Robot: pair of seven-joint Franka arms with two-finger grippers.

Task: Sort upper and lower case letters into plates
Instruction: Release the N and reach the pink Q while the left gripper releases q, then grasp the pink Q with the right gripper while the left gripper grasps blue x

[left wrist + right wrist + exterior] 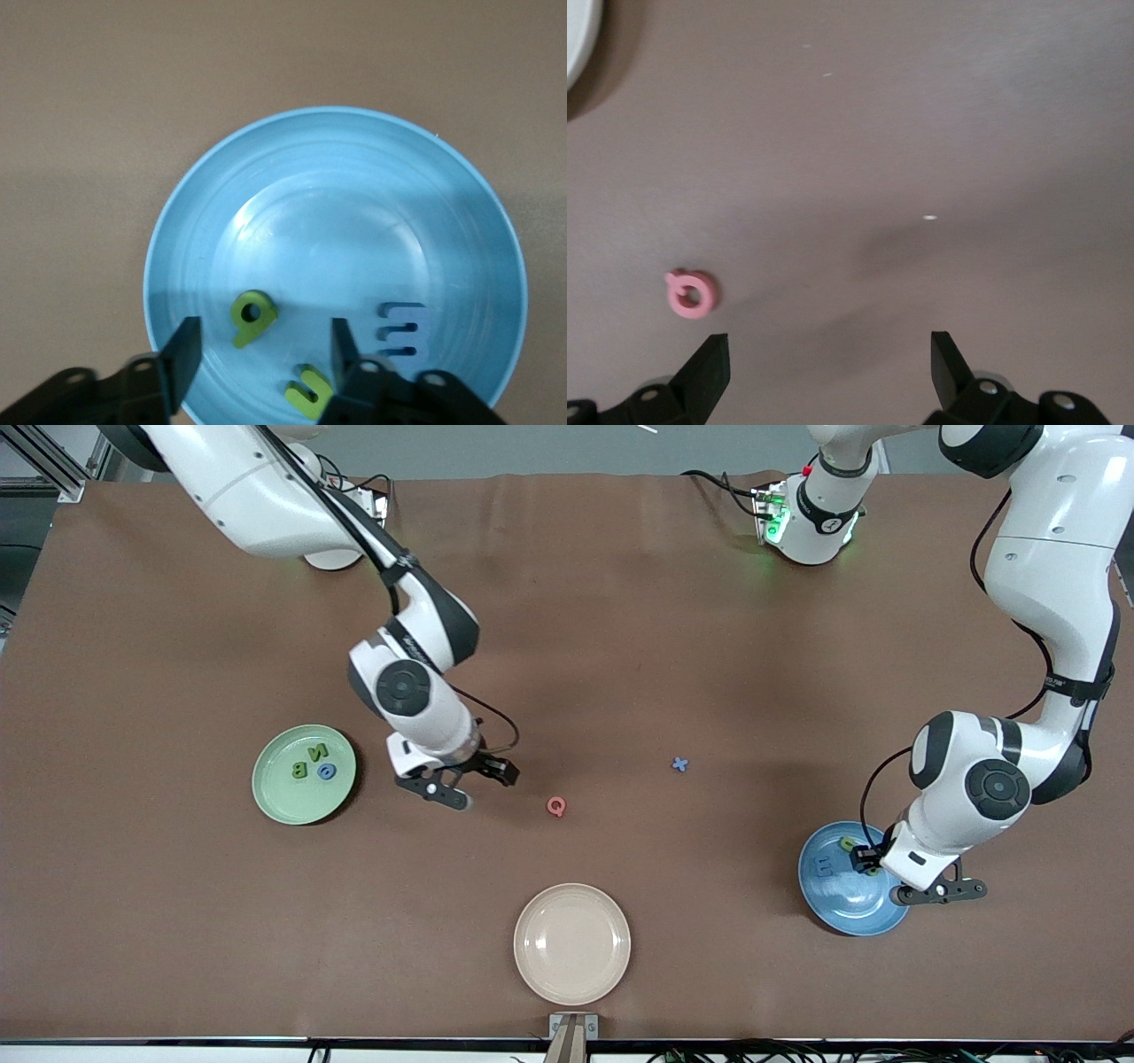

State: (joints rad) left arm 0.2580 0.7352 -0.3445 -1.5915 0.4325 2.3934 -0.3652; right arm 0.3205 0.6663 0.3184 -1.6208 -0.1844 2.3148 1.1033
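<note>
The mint green plate (282,802) lies toward the right arm's end and holds two green letters (309,762) and a blue one (326,772). The blue plate (852,911) (337,204) lies toward the left arm's end. In it are a blue E (403,329) and two green letters (252,317) (310,390). My left gripper (897,875) (263,354) hangs open over this plate with nothing between its fingers. A red Q (555,806) (691,294) and a blue x (679,763) lie on the table mid-way. My right gripper (467,782) (830,367) is open beside the Q, toward the green plate.
A beige plate (572,974) sits near the table's front edge, nearer to the front camera than the Q. A brown mat (620,646) covers the table. Both arm bases stand along the table's edge farthest from the front camera.
</note>
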